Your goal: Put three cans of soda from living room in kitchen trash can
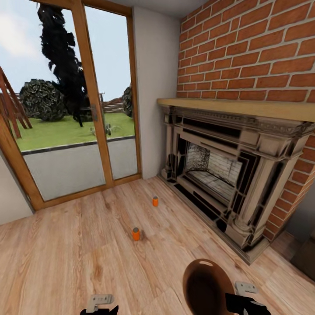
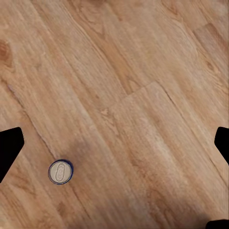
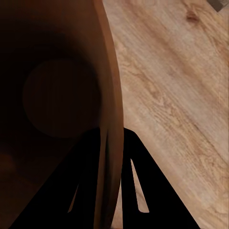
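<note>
I see a brick chimney (image 1: 253, 48) over the carved fireplace (image 1: 218, 170), glass doors (image 1: 74, 100) left, plank floor (image 1: 65, 262).

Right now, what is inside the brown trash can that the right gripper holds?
The trash can looks empty: the right wrist view shows only its dark wall and round bottom, no soda can. The right gripper clamps its rim. Deep shadow may hide small things near the lower wall.

Bin (image 1: 205, 284) cut off by frame edge; left fingers (image 2: 9, 148) perhaps apart, mostly cropped.
</note>
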`<state>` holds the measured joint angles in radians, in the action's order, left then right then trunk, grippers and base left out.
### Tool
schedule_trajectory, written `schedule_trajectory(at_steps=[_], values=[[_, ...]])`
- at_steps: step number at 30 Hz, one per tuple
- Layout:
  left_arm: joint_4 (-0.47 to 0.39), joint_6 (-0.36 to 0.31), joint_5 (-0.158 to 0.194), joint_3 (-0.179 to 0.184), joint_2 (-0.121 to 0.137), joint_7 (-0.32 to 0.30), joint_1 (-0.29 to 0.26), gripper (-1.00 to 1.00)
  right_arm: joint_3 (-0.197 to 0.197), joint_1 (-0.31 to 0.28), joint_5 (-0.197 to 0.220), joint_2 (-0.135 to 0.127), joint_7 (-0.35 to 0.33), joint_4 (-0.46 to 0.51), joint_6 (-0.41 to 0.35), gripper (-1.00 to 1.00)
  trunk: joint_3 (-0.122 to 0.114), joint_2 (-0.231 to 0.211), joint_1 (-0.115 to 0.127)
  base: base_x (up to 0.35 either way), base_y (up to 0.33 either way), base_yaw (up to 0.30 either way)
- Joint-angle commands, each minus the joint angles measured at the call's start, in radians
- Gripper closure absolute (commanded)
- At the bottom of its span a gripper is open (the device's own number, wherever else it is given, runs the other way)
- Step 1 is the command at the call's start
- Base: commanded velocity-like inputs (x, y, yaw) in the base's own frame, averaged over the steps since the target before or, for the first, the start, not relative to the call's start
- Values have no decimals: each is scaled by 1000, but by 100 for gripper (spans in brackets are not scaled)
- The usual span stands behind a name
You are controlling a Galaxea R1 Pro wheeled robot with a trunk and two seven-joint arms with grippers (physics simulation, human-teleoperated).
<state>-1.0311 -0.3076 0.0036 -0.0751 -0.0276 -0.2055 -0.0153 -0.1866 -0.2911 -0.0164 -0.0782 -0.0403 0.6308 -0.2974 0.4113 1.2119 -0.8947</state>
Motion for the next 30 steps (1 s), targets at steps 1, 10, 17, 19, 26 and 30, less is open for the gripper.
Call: schedule_trajectory(at_steps=[1,10,17,19,26,30], values=[[0,0,0,0,0,0,0,-100,0,0,7,0,-7,1,0,100,0,0,0,-74,110,0],[-2,2,0,0,0,0,0,-100,-1,0,7,0,-7,1,0,100,0,0,0,-66,92,0],[-1,3,0,0,0,0,0,-100,-1,0,7,0,-7,1,0,100,0,0,0,-23,83,0],[-1,3,0,0,0,0,1,-100,-1,0,7,0,-7,1,0,100,0,0,0,-20,55,0],[-1,7,0,0,0,0,0,-100,0,0,7,0,-7,1,0,100,0,0,0,-6,60,0],[0,8,0,0,0,0,0,-100,1,0,7,0,-7,1,1,100,0,0,0,-1,38,0]])
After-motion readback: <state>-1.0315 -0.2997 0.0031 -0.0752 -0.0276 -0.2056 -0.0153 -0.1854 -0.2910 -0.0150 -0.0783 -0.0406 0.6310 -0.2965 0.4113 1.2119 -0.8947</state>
